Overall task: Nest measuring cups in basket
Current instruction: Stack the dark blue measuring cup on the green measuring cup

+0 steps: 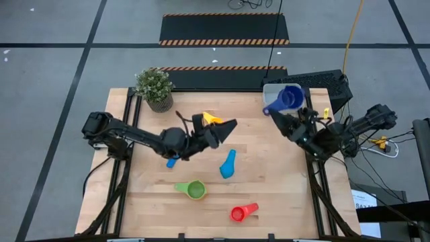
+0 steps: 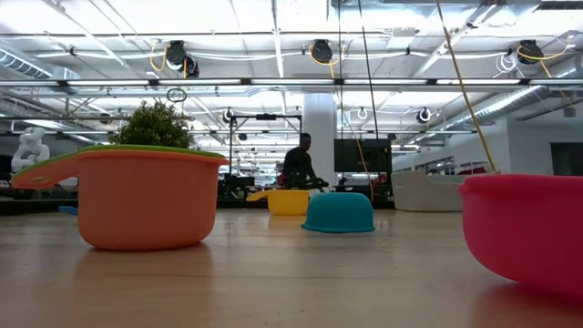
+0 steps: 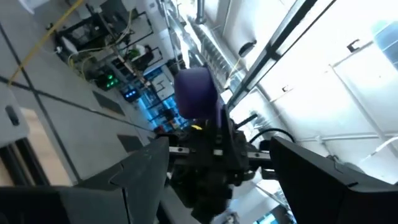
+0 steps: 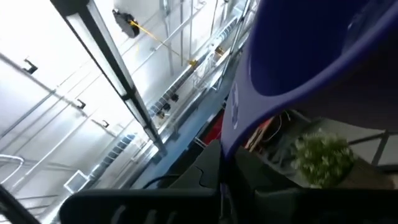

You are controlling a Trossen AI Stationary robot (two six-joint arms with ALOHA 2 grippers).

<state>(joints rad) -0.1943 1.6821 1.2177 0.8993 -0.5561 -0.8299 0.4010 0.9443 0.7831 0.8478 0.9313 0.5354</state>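
Cups are all over the table (image 1: 282, 195), viewed from above w/ the center as the clock hub. Dark blue cup (image 1: 289, 99) is at abt 1 o'clock, up in the air over the basket (image 1: 270, 89), which sits at the far right corner. Right gripper (image 1: 277, 115) is clenched on that cup's handle; in the right wrist view the blue cup (image 4: 311, 56) fills the upper right of the frame, handle pinched betw the fingers. It's not touching the basket but well above it.

Left gripper (image 1: 225, 128) is near the middle, abt 12 o'clock, jaws spread and grasping nothing. Yellow cup (image 1: 211, 119) lies just beside it on the far side. Small light blue cup (image 1: 171, 162) peeks out from under the left arm at abt 9.

Light blue cup (image 1: 228, 165) lies mouth down, near center at abt 5. Green cup (image 1: 193, 189) at abt 7, w/ orange showing under its rim; low view shows orange cup (image 2: 146, 210) w/ the green one (image 2: 137, 150) sitting inside it. Red cup (image 1: 242, 212) at abt 5, close to the near edge.

Plant (image 1: 155, 86) is at the far left corner, abt 11.
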